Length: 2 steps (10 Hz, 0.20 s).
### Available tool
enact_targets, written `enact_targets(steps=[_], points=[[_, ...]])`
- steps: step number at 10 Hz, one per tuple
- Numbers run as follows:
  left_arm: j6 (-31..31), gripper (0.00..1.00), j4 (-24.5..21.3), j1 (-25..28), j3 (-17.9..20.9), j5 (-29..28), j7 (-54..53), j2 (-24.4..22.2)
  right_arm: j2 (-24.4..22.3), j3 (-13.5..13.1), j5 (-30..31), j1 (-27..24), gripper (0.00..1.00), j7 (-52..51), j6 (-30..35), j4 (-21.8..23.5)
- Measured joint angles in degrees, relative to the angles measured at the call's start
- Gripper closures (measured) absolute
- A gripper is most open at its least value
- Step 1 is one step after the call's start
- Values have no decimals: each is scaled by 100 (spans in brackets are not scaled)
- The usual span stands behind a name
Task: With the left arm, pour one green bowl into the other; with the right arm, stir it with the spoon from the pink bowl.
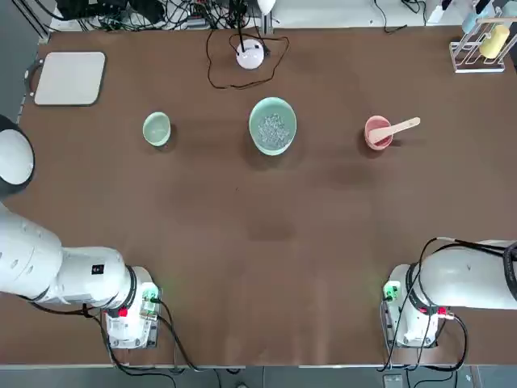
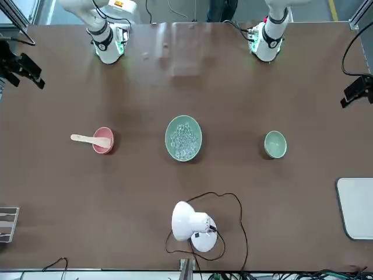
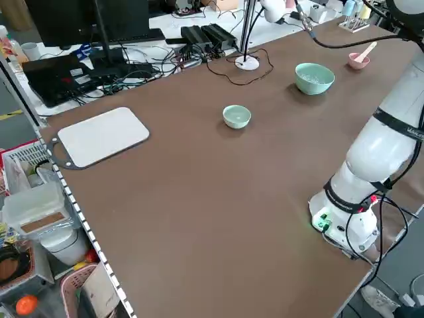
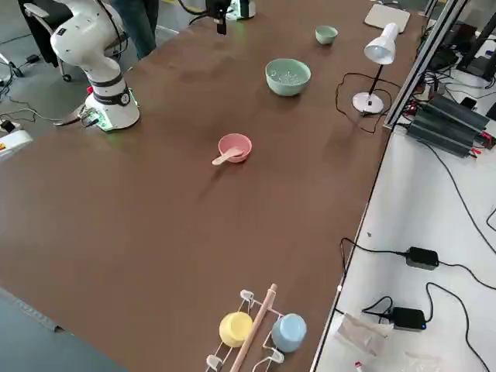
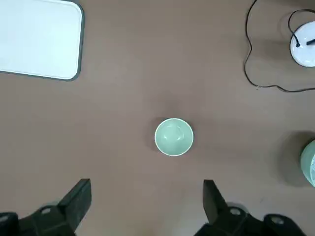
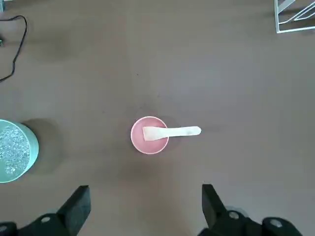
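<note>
- Surface: brown, wide, carrying three bowls in a row across its middle, each well apart from the next.
- Small green bowl: pale mint, upright, at the left arm's end of the row; its inside looks pale, and whether it holds anything cannot be told. Also seen directly beyond the left pincer's fingers in the left wrist view.
- Large green bowl: teal-green, widest of the three, upright at the centre of the row; holds a heap of small clear, glassy bits.
- Pink bowl: small, upright, at the right arm's end of the row.
- Spoon: pale wood; head rests inside the pink bowl, flat handle juts out over the rim, away from the large green bowl.
- Left pincer: fingers spread wide, nothing between them, raised clear above the small green bowl.
- Right pincer: fingers spread wide, nothing between them, raised clear above the pink bowl and spoon.
- Desk lamp: white, with a looped black cable, beyond the large green bowl.
- White board: flat, rounded corners, at the far corner on the left arm's side.
- Rack: wire, holding a yellow cup, at the far corner on the right arm's side.
</note>
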<state>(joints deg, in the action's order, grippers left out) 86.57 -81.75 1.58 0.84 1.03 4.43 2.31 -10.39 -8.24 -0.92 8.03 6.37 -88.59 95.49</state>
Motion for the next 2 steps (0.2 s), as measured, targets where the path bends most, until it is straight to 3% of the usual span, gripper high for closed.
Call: enact_targets(steps=[2], points=[[0, 0, -5, 1, 0, 0, 0, 1, 1, -13, 0, -1, 0, 0, 99, -30]])
